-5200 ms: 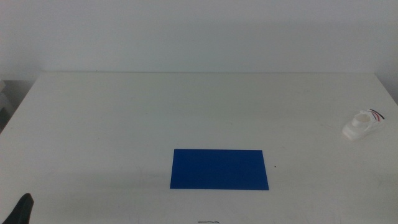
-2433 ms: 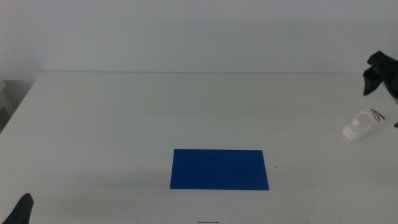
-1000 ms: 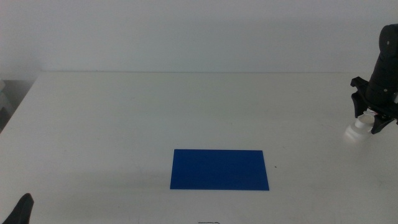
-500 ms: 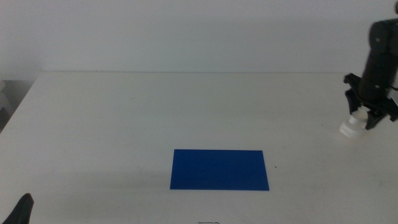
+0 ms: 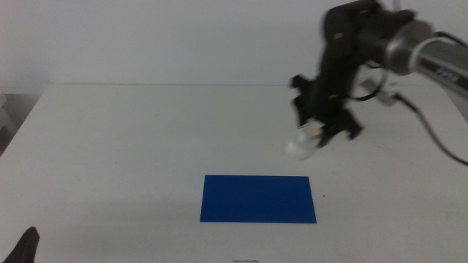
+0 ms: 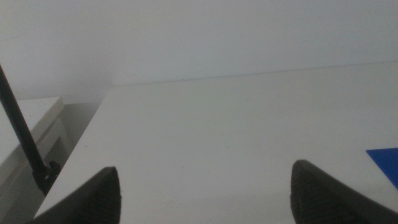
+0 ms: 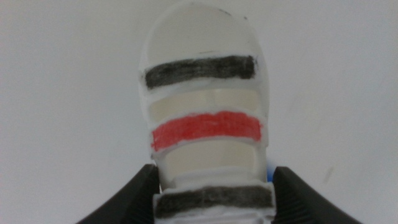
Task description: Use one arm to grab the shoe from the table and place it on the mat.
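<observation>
My right gripper [image 5: 322, 133] is shut on the white shoe [image 5: 302, 143] and carries it in the air, just beyond the far right part of the dark blue mat [image 5: 258, 198]. In the right wrist view the shoe [image 7: 204, 118] fills the middle, with dark and red straps, its middle between my two jaws. The right arm [image 5: 380, 45] reaches in from the right. My left gripper [image 5: 24, 247] waits at the table's near left corner; in its wrist view the jaws stand wide apart and empty, and a corner of the mat [image 6: 387, 160] shows.
The white table [image 5: 131, 146] bears nothing else. A cable [image 5: 431, 135] hangs from the right arm over the table's right side. A thin dark rod [image 6: 22, 143] stands off the table's left edge.
My right gripper came in from the right, closed on the shoe at the table's right edge, lifted it and carried it left toward the mat. The left arm has not moved.
</observation>
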Available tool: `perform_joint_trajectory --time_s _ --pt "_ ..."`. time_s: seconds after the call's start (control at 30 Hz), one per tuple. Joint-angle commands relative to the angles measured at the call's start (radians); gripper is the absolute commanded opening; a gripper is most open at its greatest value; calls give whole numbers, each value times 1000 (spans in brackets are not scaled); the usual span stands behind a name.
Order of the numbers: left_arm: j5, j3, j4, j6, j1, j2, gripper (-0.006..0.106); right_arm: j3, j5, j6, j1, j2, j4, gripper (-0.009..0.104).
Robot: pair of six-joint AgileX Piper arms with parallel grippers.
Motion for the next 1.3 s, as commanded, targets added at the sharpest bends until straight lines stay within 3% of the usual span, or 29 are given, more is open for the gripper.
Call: perform_joint_trajectory --time_s 0.0,0.2,0.4,0.53,0.67,0.9,1.0,1.1,1.27 --pt "-83 -3 -9 -15 -3 -19 94 -24 84 30 81 -67 -22 -1" --pt "-83 -3 -9 -15 -3 -19 94 19 85 121 234 -67 -33 -1" --pt "-83 -3 -9 -15 -3 -19 94 86 84 149 276 -67 -23 -1" --pt "-83 -3 -9 -15 -3 -19 94 88 84 65 282 -67 -36 -1" --pt "-83 -3 -9 -15 -3 -19 94 88 84 -193 282 -67 -82 -1" --pt "-83 -3 -9 -15 -3 -19 94 87 77 -1016 282 -67 -137 -1" --pt "-83 -3 -9 -15 -3 -19 94 86 77 -1270 282 -67 -147 -1" --pt "-83 -3 -9 -15 -3 -19 94 86 77 -1454 282 -67 -149 -1" --pt "-83 -3 -9 -15 -3 -19 94 86 77 -1589 278 -67 -151 -1"
